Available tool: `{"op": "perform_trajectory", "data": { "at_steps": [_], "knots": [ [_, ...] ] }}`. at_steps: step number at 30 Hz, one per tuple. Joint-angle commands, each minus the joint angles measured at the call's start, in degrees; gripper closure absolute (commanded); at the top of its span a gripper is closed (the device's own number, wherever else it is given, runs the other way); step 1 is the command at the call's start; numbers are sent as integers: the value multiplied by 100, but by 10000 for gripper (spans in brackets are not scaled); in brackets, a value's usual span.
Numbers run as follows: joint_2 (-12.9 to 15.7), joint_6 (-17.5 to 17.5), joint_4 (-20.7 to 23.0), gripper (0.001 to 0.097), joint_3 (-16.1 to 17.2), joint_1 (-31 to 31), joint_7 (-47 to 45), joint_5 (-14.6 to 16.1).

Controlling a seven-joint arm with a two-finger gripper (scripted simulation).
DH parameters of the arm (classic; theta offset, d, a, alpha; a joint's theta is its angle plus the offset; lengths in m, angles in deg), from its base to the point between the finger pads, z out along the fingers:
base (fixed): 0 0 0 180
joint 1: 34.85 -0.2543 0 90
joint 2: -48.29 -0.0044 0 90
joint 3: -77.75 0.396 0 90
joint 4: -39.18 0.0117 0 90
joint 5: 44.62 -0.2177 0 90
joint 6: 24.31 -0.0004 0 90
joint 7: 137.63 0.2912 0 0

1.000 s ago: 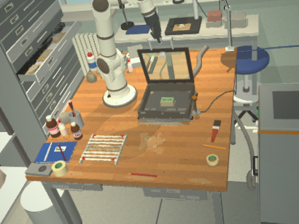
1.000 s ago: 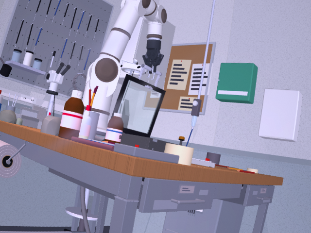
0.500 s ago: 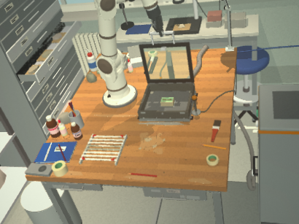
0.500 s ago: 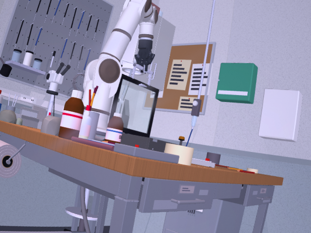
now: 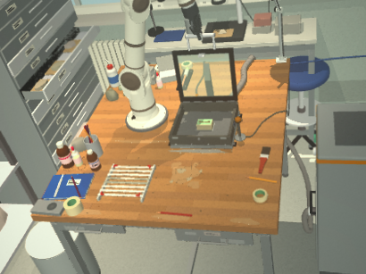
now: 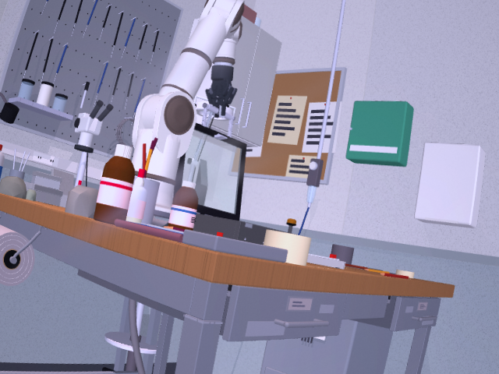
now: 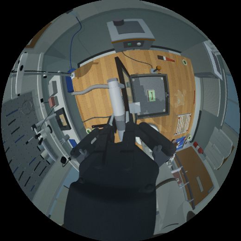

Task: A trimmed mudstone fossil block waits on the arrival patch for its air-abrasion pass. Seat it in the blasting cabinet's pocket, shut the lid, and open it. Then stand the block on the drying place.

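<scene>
The mudstone fossil block (image 5: 204, 124) (image 7: 150, 95), pale green with a dark mark on top, sits in the pocket of the blasting cabinet's tray (image 5: 203, 127), hidden from the second side camera by bottles and boxes. The cabinet's glass lid (image 5: 205, 74) (image 6: 213, 180) stands upright, and my gripper (image 5: 199, 36) (image 6: 218, 111) is closed on the grey lid handle (image 7: 116, 102) at its top edge. The drying rack (image 5: 127, 181) (image 7: 183, 121) lies on the bench near the front left, and a worn pale patch (image 5: 187, 172) marks the wood in front of the cabinet.
Behind the bench a shelf carries a microscope stand (image 5: 227, 28) and small boxes. Bottles and a brush cup (image 5: 79, 153) stand at the left edge. A tape roll (image 5: 259, 195), a brush (image 5: 264, 158) and pencils lie front right. A hose (image 5: 244, 72) curves behind the lid.
</scene>
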Motion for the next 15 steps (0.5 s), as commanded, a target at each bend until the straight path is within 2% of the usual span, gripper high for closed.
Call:
{"op": "perform_trajectory", "data": {
  "at_steps": [1,15],
  "knots": [
    [13,14,18,901,-2,-53,49,23],
    [280,102,204,901,-28,-794,689,304]
  ]
}}
